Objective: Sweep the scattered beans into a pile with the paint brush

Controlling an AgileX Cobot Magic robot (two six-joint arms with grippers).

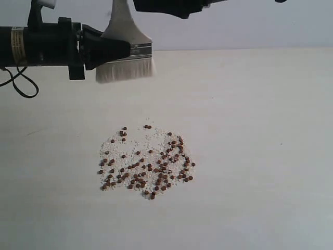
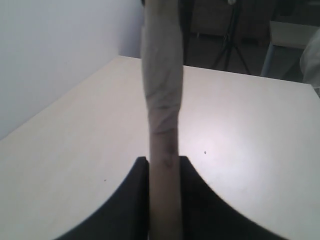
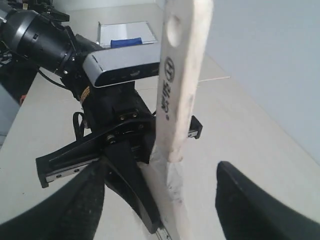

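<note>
Dozens of beans [image 1: 148,164] lie in a loose patch near the middle of the table [image 1: 260,156], mixed with whitish crumbs [image 1: 130,141] and not yet drawn into a pile. In the exterior view the paint brush [image 1: 125,70] hangs in the air over the far side of the table, bristles down and well apart from the patch. The left gripper [image 1: 122,50] has it clamped at the ferrule. The right arm [image 1: 171,6] is only a dark shape at the upper edge, over the handle. A steep or hasty descent into the patch would likely flick beans outward instead of gathering them.

From the left wrist view, the black jaws pinch the pale brush from both sides; no beans are in sight. The hold looks narrow, so sideways drag on the bristles could twist the brush in the grip.

From the right wrist view, the right gripper [image 3: 165,200] is spread wide and grasps nothing, with the handle's holed end rising between its jaws. If either arm moves while the handle stands there, a jaw could knock it and skew the brush.
</note>
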